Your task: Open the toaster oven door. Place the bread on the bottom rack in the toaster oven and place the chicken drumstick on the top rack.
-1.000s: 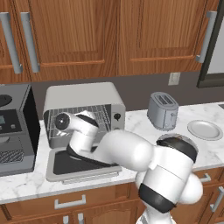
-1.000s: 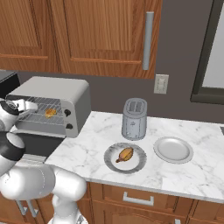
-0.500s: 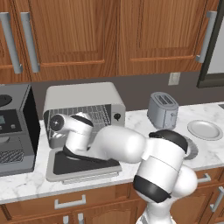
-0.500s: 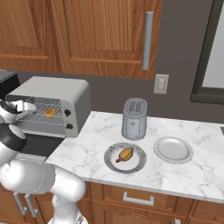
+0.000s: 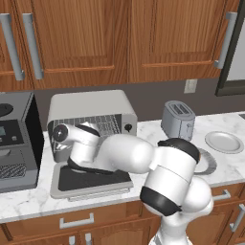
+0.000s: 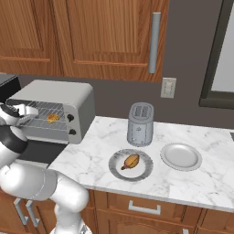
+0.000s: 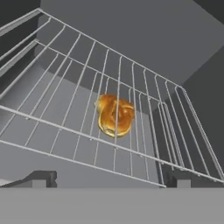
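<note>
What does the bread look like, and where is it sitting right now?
The bread is a small, roundish, knobbly piece, golden yellow with browned patches. It lies on a silver wire rack inside the toaster oven, near the middle of the grid, resting on the wires. Nothing grips it. From the right base view it shows as a small orange spot behind the wires.

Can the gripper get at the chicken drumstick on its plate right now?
Probably not at once: the gripper sits open at the toaster oven, facing the bread. The chicken drumstick itself lies uncovered on the counter.

Golden-brown bread (image 7: 115,115); silver wire rack (image 7: 65,131); pale grey toaster oven (image 6: 55,93); orange-brown chicken drumstick (image 6: 131,161).
</note>
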Available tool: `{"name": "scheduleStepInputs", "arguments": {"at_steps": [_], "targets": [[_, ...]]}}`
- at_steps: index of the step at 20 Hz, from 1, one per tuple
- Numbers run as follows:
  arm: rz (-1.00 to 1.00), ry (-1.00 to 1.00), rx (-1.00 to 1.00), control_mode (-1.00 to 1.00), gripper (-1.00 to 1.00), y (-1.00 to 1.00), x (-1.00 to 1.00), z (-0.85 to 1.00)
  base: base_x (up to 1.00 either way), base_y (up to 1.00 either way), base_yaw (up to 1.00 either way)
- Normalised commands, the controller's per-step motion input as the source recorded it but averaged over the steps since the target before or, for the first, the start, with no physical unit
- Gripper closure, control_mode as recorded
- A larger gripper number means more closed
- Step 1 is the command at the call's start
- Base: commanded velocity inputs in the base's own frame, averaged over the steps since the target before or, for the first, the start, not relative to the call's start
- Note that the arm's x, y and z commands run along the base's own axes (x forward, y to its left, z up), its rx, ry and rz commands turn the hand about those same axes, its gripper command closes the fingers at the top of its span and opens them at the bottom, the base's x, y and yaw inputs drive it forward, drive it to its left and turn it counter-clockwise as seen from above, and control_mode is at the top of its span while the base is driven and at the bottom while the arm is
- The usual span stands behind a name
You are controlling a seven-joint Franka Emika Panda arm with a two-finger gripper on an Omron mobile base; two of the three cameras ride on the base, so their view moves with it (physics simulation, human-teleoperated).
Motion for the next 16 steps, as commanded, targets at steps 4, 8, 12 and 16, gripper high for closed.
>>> {"name": "scheduleStepInputs", "arguments": {"at_steps": [4,8,12,16], "targets": [[0.00,0.00,0.00,-1.00,-1.00,0.00,0.04,-0.16,0.00,0.00,0.00],[0.00,0.00,-0.02,-1.00,-1.00,0.00,0.18,-0.06,0.00,0.00,0.00],[0.00,0.00,-0.04,-1.00,-1.00,-0.01,0.21,-0.01,0.00,0.00,0.00],[0.00,0.00,-0.05,-1.00,-1.00,0.00,0.16,-0.07,0.00,0.00,0.00]]}}
